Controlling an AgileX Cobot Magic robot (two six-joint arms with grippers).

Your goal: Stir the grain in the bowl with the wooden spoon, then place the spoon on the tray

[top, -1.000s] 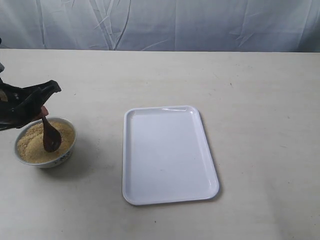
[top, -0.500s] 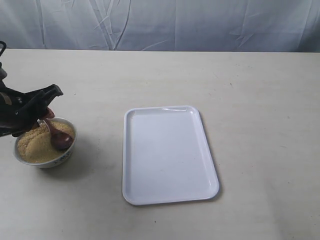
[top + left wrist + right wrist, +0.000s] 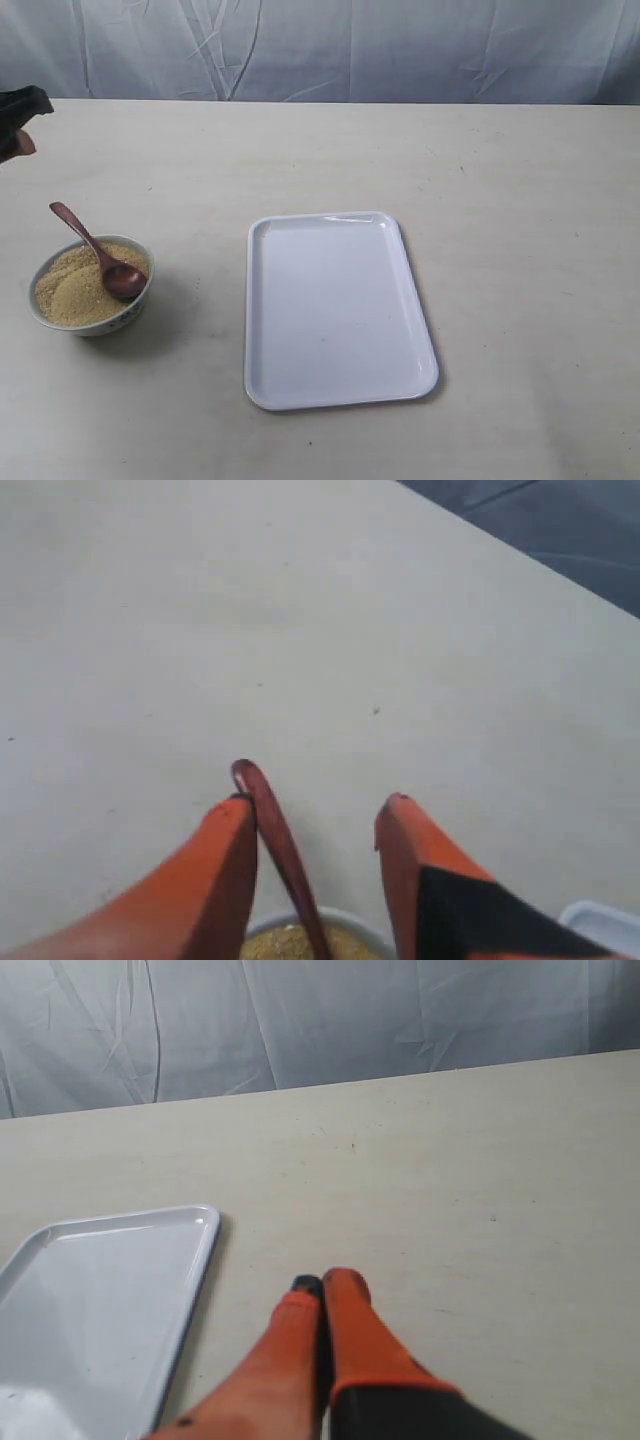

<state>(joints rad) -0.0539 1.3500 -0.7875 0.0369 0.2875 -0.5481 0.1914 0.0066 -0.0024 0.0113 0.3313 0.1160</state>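
The small white bowl stands at the table's left, filled with yellow-tan grain. The dark wooden spoon leans in it, its scoop in the grain by the right rim and its handle sticking up to the left. Nothing holds the spoon. My left gripper hangs at the left edge, well above and behind the bowl. In the left wrist view that gripper is open, with the spoon's handle rising between the fingers over the bowl. The white tray lies flat at centre. My right gripper is shut on nothing beside the tray.
A pale beige table carries everything. A wrinkled grey cloth backdrop runs along its far edge. The right arm does not show in the exterior view.
My left gripper has let go of the spoon and drawn up and back to the left. The spoon now leans by itself in the bowl, handle up.
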